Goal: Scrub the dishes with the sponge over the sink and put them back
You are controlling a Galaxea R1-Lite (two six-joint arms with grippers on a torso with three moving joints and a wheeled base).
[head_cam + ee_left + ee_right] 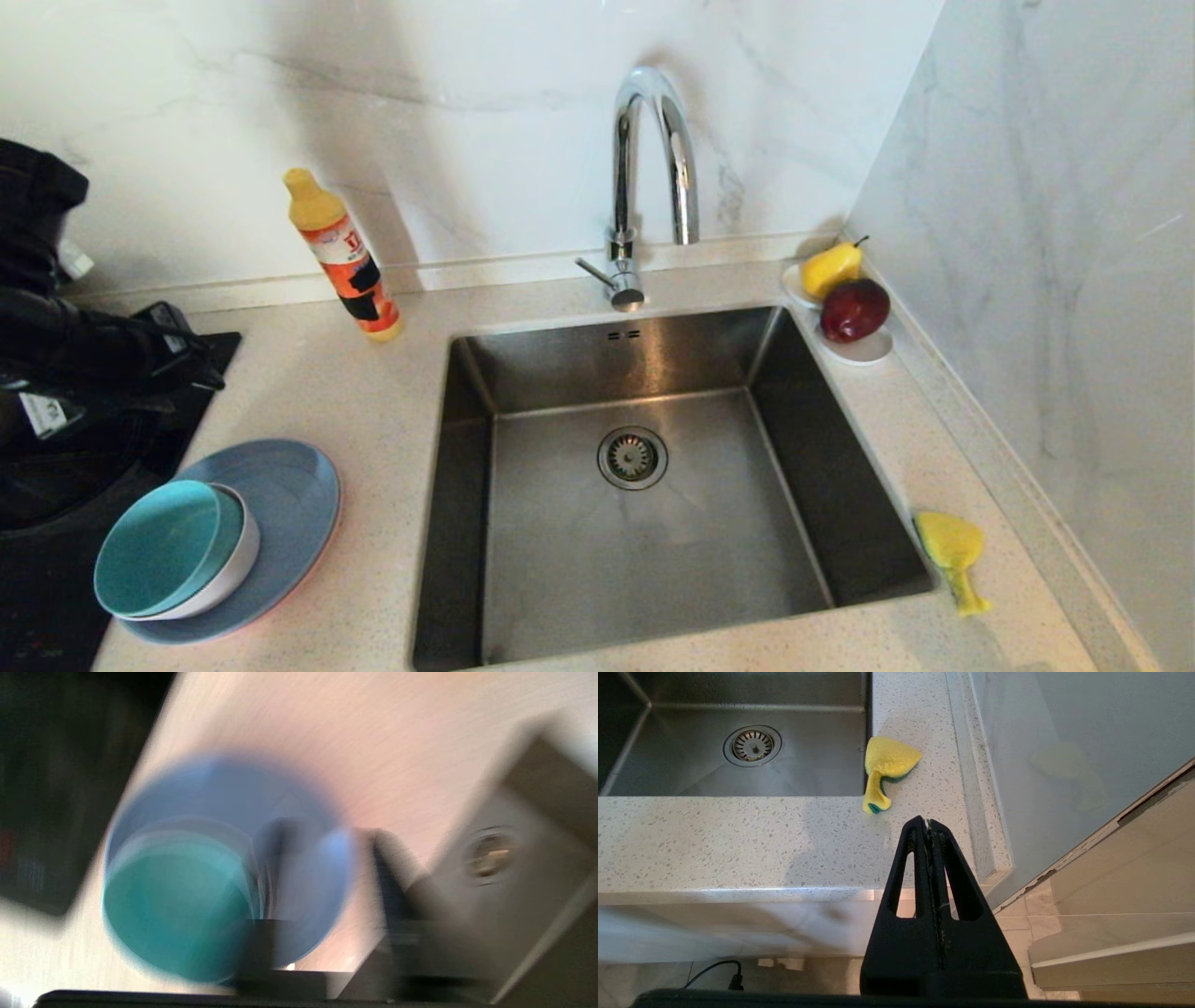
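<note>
**Left arm draws back from the stacked dishes; sponge waits by the sink**

Nearest the head camera, at about 8 o'clock, sits the stack of dishes: a teal bowl (163,546) nested in a pale bowl (229,569), both resting on a grey-blue plate (289,485), with a thin salmon edge of a larger plate (280,618) peeking from beneath. All of it stands on the speckled counter (373,420), left of the sink (560,560).

At 9 o'clock the left arm looms dark over the hob. In its wrist view the left gripper (322,872) hangs above the stack, its fingers (275,868) parted with nothing between them. The right gripper (928,823) is parked low in front of the counter edge, fingers pressed together and empty.

At 4 o'clock lies the crumpled yellow sponge (950,546), on the counter just beside the sink's right rim. The basin holds nothing but its drain strainer (632,457).

By my reading the work is at its closing step: withdrawing from the restacked dishes. The next move calls for closing the empty left gripper and drawing the arm clear, while the dishes and sponge stay where they are.
</note>
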